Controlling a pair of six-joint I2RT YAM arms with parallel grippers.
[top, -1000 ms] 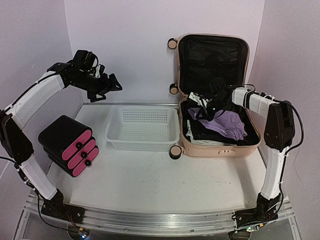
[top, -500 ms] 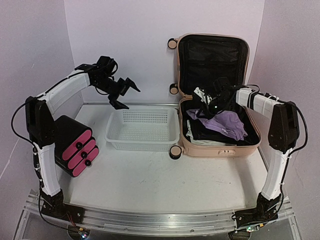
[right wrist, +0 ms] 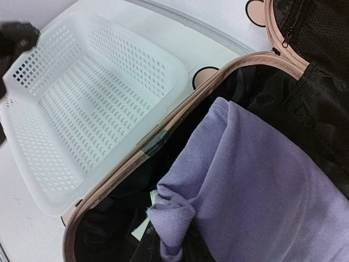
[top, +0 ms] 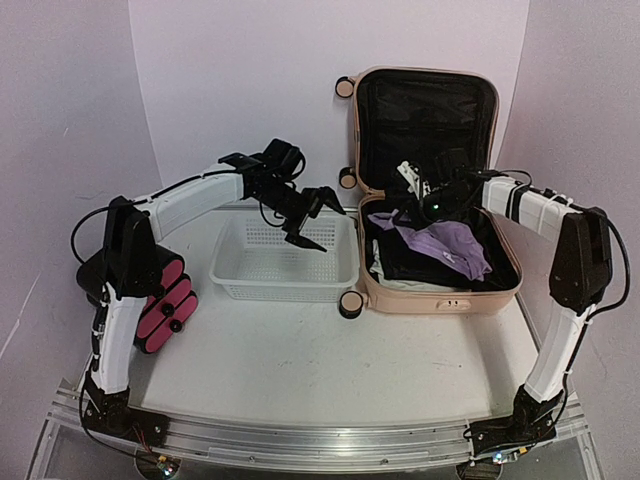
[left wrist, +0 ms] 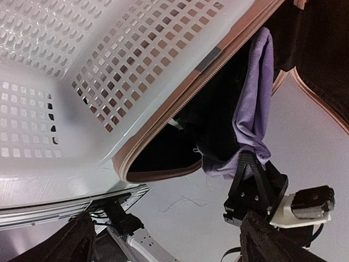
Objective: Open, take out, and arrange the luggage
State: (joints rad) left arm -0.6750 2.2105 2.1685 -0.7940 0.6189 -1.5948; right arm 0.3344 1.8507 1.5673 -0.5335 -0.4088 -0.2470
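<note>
the left gripper [top: 318, 220] is hovering with its jaws standing wide apart, gripping nothing. directly beneath those jaws, the right end of a white plastic mesh basket [top: 285, 291] is sitting on the tabletop [top: 330, 360]. just to the right of the jaws, the beige-pink hard-shell luggage [top: 432, 299] is lying open right beside the basket. its black-lined lid [top: 425, 120] is standing upright. well to the left of the jaws and nearer the arm bases, a black box with three pink drawer fronts [top: 165, 303] is resting on the tabletop, partly hidden behind the left arm.

the right gripper [top: 408, 208] is reaching over the far left part of the luggage's lower shell, its jaws clamped together on the edge of a purple garment [top: 452, 247]. the garment is trailing from the jaws toward the near right of the shell. it is draping over black clothing [top: 410, 265], which is filling the shell below and in front of the jaws. a bit of white fabric [top: 378, 268] is showing at the shell's left side, under the black clothing.
</note>
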